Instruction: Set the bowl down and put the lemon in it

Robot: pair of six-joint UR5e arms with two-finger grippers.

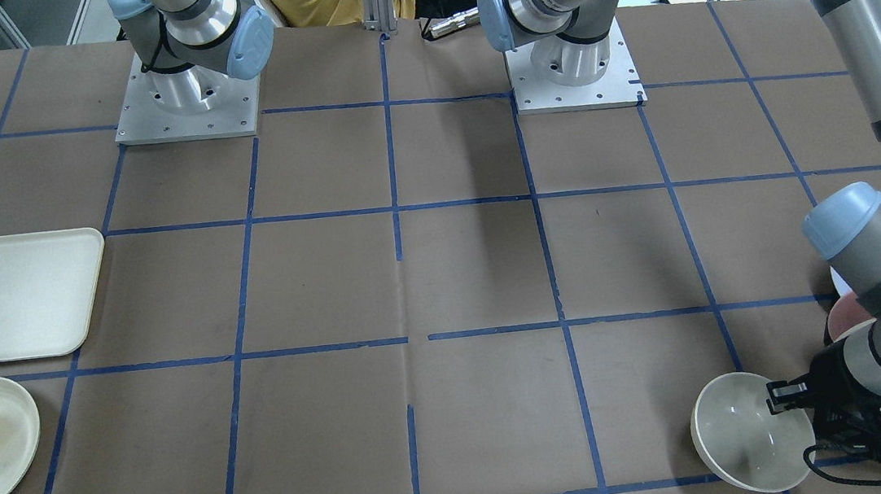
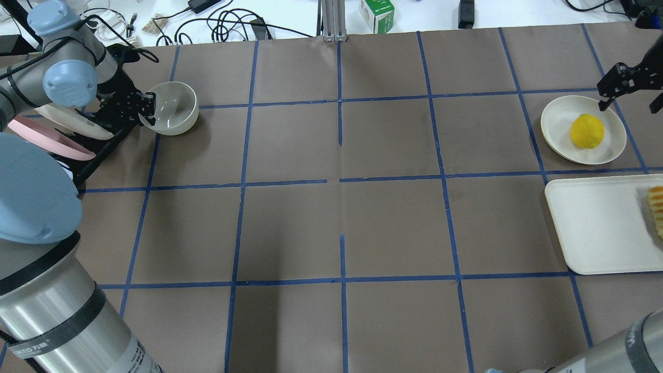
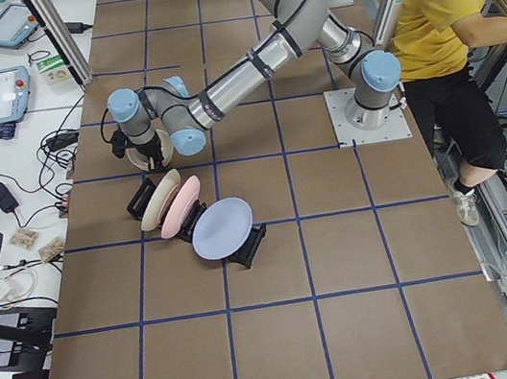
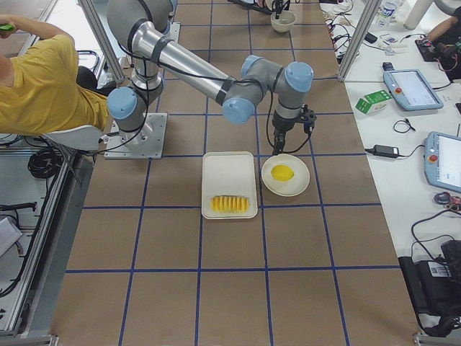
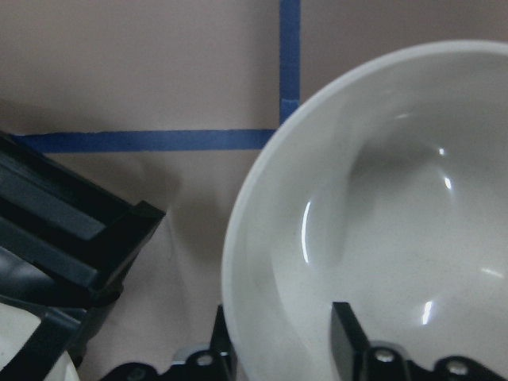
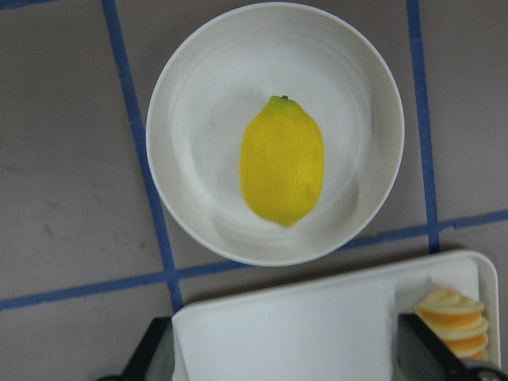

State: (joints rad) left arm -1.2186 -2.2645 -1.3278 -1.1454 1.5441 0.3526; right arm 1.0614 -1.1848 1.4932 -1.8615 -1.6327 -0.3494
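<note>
Left gripper point(image 5: 282, 317) closing on the rim of the bowl point(image 5: 397, 198); right gripper point(image 6: 291, 353) spread wide above the lemon point(image 6: 282, 161).
Left wrist view: the bowl fills the frame just ahead of the gripper, with one finger point(image 5: 347, 337) inside its wall, the other outside, and the rim between them; a black rack point(image 5: 71, 238) stands close to one side. Right wrist view: the lemon lies on a shallow plate point(image 6: 190, 127) just ahead of the gripper, clear of its widely parted fingers; a tray point(image 6: 317, 325) carrying a ridged bread roll shows between them. Overhead view: the bowl is at the left gripper's tip, and the lemon lies near the right gripper, untouched. Left-side view: pastel plates point(image 3: 194, 214) stand racked just beside the left gripper.
</note>
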